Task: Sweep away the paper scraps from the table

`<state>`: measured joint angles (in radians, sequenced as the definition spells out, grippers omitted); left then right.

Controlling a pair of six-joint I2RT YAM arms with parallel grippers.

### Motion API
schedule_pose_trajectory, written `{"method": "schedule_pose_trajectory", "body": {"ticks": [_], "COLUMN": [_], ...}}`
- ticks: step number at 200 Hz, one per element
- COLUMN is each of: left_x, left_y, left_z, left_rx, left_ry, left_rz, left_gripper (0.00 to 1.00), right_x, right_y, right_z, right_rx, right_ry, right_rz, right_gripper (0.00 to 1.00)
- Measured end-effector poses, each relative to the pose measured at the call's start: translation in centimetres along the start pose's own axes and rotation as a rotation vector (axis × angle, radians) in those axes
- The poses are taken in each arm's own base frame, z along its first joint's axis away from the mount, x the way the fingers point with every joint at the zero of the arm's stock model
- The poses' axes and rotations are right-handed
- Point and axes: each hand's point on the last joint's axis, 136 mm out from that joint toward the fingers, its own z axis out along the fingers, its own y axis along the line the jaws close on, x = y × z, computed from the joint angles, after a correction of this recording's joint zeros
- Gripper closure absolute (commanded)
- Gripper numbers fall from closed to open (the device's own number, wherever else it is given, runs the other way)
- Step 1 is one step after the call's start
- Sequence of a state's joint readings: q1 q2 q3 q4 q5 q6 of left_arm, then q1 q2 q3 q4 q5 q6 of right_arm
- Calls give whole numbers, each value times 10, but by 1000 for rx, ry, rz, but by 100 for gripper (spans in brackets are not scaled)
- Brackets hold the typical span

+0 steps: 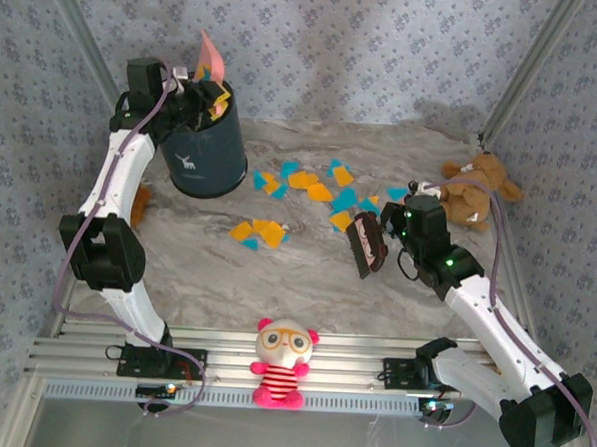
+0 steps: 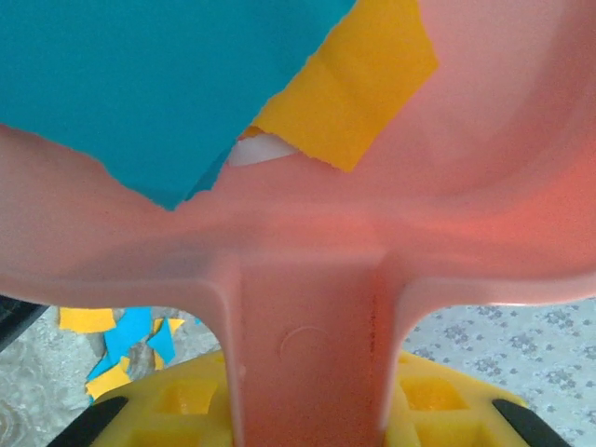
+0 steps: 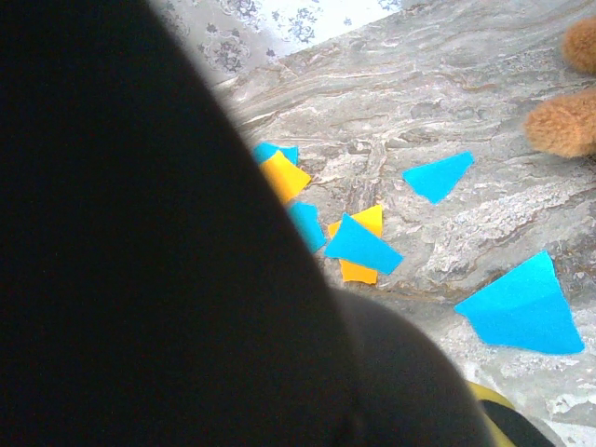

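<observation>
- Currently, in the upper left of the overhead view, the left arm (image 1: 115,184) reaches up to a dark blue bin (image 1: 204,153).
- The left jaws are clamped narrow on the handle of a pink dustpan (image 1: 209,54), which is tipped up over the bin's mouth.
- In the left wrist view the dustpan (image 2: 307,279) handle runs between yellow fingers (image 2: 177,414). A large teal piece (image 2: 140,84) and an orange piece (image 2: 358,84) lie in the pan.
- The paper scraps (image 1: 325,190), orange and teal, lie scattered across the middle of the marbled bench (image 1: 275,282). The main spread is between the bin and the brush, and a smaller, mostly orange cluster (image 1: 258,231) lies just below it.
- At centre right, the right jaws are closed on a dark brush (image 1: 365,245), just beside the right end of the scraps. Whether it touches the bench I cannot tell.
- In the right wrist view, scraps (image 3: 361,244) lie flat on the bench beside a dark blurred shape (image 3: 140,261).
- A brown teddy bear (image 1: 476,188) sits at the right edge, and a doll in a striped top (image 1: 283,363) sits on the rail at bottom centre.
</observation>
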<state>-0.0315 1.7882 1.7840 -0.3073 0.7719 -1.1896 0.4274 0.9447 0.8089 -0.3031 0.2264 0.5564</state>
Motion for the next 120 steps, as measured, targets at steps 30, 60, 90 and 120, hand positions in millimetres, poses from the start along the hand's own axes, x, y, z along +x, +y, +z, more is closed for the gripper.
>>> {"method": "schedule_pose_trajectory", "body": {"ticks": [30,60,90,120], "left_x": [-2,-5,-8,-10], "left_y": [3,-1,-1,3], "left_z": [4,7,10,13], "left_rx": [24,64,107,141], "left_ry": [-1,-5,-9,-11], "left_rz": [-60,-102,-156,-220], "left_gripper": [100,100,100,100], "right_x": [0,0,0,1], "right_y": [0,0,1,1], "right_z": [0,0,0,0], "right_rx": [0,0,-4,-6], "right_ry": [0,0,2,4], "right_rz": [0,0,0,0], "right_gripper": [100,100,100,100]}}
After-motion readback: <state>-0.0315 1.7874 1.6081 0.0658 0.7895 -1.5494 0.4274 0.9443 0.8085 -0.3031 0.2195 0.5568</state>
